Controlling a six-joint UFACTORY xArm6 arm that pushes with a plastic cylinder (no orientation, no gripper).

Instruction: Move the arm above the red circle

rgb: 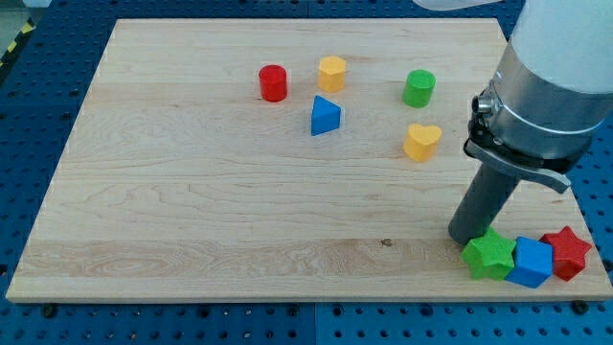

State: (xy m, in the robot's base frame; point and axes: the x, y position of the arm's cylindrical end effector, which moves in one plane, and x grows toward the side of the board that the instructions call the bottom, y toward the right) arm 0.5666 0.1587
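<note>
While my tip [466,237], a bare rod with nothing clamped, touches the green star [488,255] at near right, the red circle [273,82] sits far left, well apart.

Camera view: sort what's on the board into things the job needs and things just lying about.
Needed:
- red circle
- my tip, at the view's lower right, far from the circle

Lying about:
- yellow hexagon
- blue triangle
- green cylinder
- yellow heart
- green star
- blue cube
- red star

Bright, even, sharp (soft shadows)
</note>
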